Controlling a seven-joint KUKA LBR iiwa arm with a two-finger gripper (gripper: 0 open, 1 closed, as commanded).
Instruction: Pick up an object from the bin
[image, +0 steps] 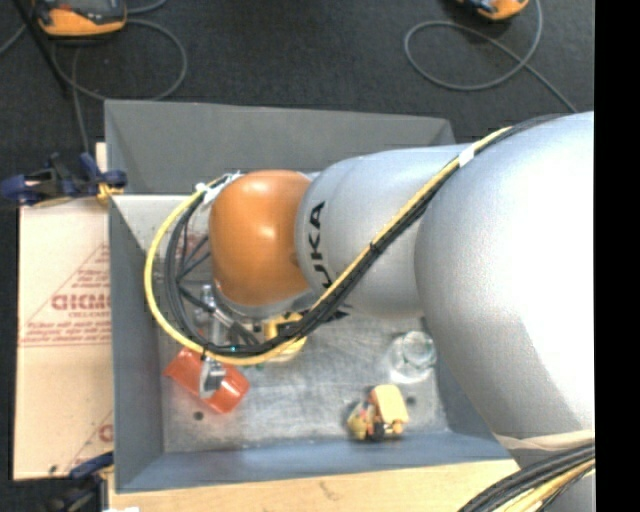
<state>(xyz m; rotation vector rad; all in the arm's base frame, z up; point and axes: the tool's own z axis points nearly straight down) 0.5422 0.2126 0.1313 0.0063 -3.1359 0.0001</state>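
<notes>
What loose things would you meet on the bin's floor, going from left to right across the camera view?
Orange-red block at the lower left → small yellow and dark toy-like thing by the near wall → clear round thing, a little farther back.

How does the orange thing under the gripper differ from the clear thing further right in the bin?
The orange thing is opaque and blocky; the clear thing is see-through and rounded. The orange thing lies bottom left, under the gripper; the clear thing lies apart from it, beside the arm. Both rest on the bin floor.
</notes>
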